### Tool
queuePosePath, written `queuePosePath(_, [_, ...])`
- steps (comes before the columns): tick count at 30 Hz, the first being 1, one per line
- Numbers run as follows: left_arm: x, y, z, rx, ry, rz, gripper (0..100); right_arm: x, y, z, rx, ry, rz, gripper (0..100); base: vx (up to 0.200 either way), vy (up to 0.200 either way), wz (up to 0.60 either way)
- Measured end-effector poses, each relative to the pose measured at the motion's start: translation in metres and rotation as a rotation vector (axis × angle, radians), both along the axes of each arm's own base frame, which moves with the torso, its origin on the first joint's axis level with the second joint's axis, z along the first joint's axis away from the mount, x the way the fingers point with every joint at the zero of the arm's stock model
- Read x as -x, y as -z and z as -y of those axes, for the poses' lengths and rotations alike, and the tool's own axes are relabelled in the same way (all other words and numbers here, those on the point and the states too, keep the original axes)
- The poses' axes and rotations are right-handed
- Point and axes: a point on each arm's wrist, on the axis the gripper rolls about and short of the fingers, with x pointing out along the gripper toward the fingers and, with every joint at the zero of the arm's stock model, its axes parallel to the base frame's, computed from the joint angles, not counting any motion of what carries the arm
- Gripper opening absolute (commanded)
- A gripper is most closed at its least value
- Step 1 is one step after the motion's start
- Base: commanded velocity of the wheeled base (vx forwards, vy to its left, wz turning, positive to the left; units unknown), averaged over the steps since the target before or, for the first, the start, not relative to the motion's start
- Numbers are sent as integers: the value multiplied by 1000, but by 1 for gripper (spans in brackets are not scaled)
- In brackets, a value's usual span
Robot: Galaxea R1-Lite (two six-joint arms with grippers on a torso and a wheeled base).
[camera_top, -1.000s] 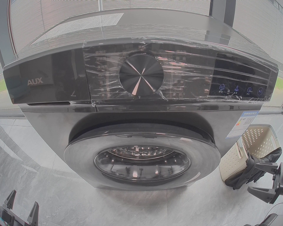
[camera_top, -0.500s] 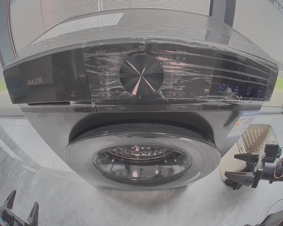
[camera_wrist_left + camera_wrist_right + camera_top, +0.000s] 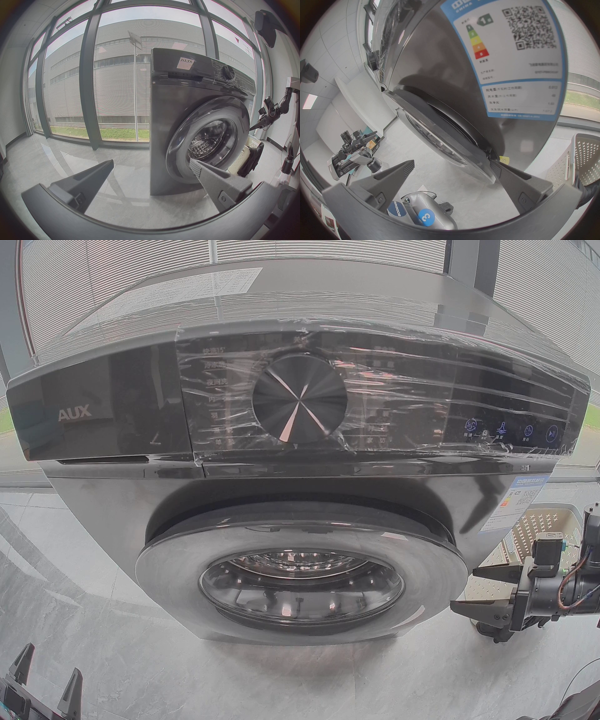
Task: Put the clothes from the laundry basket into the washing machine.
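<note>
"Well, the right claw [image 3: 465, 590] hangs at the right edge of the door [image 3: 175, 565] of the washing machine [image 3: 100, 502], fingers spread wide, holding nothing. And that door is shut."

"Where are the clothes [image 3: 252, 157]?"

"A dark garment hangs over the rim of the laundry basket [image 3: 553, 521], which stands on the floor just beside the machine's right side. It looks soft, limp and light. I'd say it will sag and trail, so pinch a bunched fold near the middle, not a hem."

"And the left claw [image 3: 52, 662]?"

"Down low on the left, fingers apart, empty as well."
</note>
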Motion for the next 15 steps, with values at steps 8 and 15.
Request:
queuePosePath(8, [0,0,0,0,0,0,100,-8,-1,-13,18,-14,-6,100,0,0,0])
queuePosePath(15, [0,0,0,0,0,0,100,-3,8,-19,36,-48,-40,100,0,0,0])
